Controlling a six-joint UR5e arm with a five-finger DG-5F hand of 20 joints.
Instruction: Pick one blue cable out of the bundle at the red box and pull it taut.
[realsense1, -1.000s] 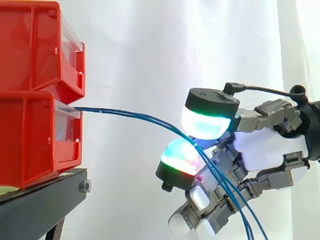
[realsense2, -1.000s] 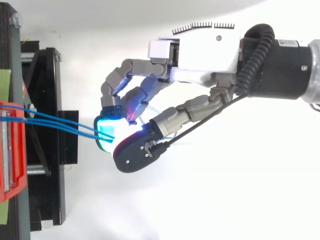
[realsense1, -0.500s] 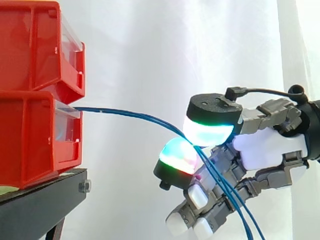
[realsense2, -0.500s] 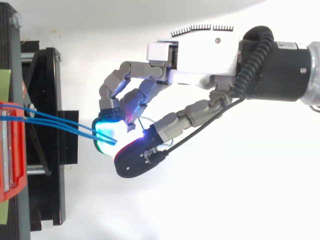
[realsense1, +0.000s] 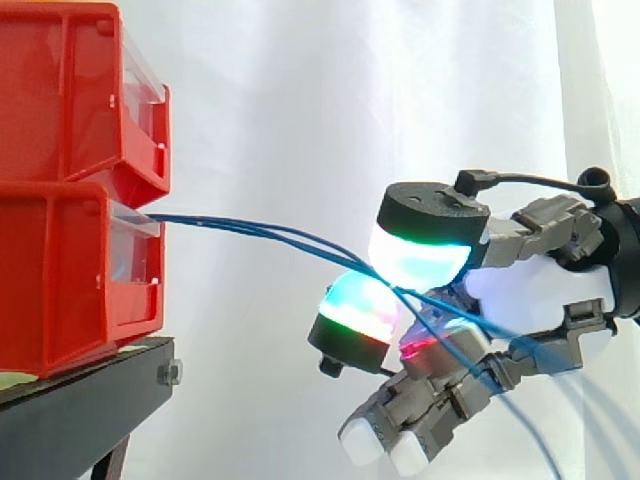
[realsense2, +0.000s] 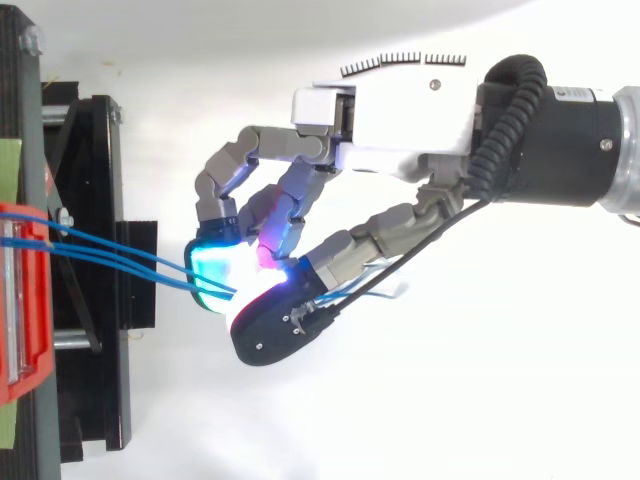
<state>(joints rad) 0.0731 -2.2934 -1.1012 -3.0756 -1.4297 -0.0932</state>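
Thin blue cables (realsense1: 260, 232) come out of the clear front of the lower red bin (realsense1: 60, 270) and run right in a shallow sag to my hand (realsense1: 540, 295). From above, the cables (realsense2: 140, 263) leave the red bin (realsense2: 18, 300) and end between the glowing pads of my hand (realsense2: 400, 115). The fingertips (realsense1: 418, 262) are curled and pinch the cables between a green-cyan thumb pad and a finger pad below it. Another finger with a red glow is bent in under them. Past the pinch the cables trail down and to the right.
A second red bin (realsense1: 70, 90) sits on top of the lower one. Both stand on a black stand (realsense1: 80, 400), whose frame (realsense2: 100, 200) lies just left of my fingertips. A white curtain hangs behind.
A red-glowing finger has curled in under the pinch. The loose cable ends behind the hand have swung up and to the right. The hand has hardly shifted.
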